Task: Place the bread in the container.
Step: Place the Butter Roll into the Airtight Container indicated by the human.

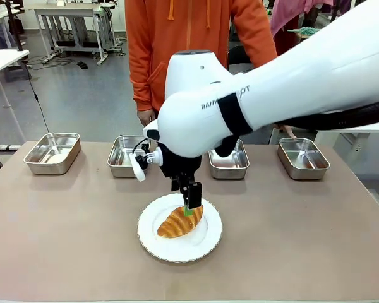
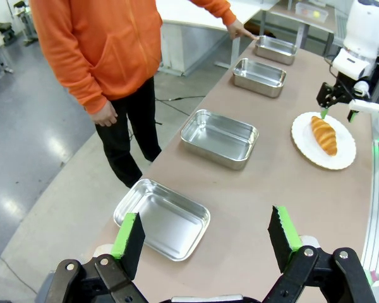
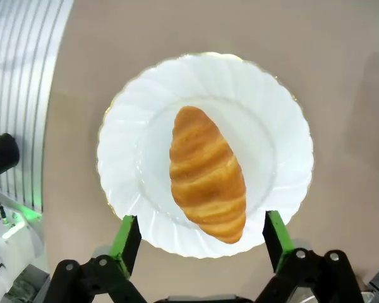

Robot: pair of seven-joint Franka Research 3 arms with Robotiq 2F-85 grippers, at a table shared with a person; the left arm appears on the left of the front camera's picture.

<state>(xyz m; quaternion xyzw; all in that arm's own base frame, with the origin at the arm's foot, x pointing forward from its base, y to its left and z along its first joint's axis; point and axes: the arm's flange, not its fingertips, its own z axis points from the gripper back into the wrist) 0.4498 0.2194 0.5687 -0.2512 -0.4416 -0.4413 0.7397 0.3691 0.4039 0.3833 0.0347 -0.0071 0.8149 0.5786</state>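
From the front, the right arm reaches across the middle and hangs its right gripper (image 1: 191, 201) straight down over the bread (image 1: 180, 221), which lies on a white plate (image 1: 153, 238) near the middle of the counter (image 1: 63, 240). The green pads sit just at the bread's far upper end; whether they touch it cannot be told from here. Four steel trays stand in a row along the far edge, so any of them could serve as the container. The person in an orange top stands behind them, one hand reaching toward the far-right tray (image 1: 303, 158), which is probably the one meant.

In the left wrist view, the left gripper (image 2: 208, 237) hovers above the counter's left end with its jaws spread wide and nothing between them, kept clear of the work. Just ahead of it lies the leftmost tray (image 2: 162, 218), bare inside. Farther along, the bread (image 2: 323, 134) rests on the plate (image 2: 306, 146), and the person's hand (image 2: 241, 29) touches the rim of the last tray (image 2: 276, 49).

The right wrist view looks straight down on the bread (image 3: 207, 182), lying roughly lengthwise on the plate (image 3: 126, 151). The right gripper (image 3: 202, 243) has its jaws wide apart, holding nothing, with the bread's near end between the pads, seemingly lined up to close across its width.
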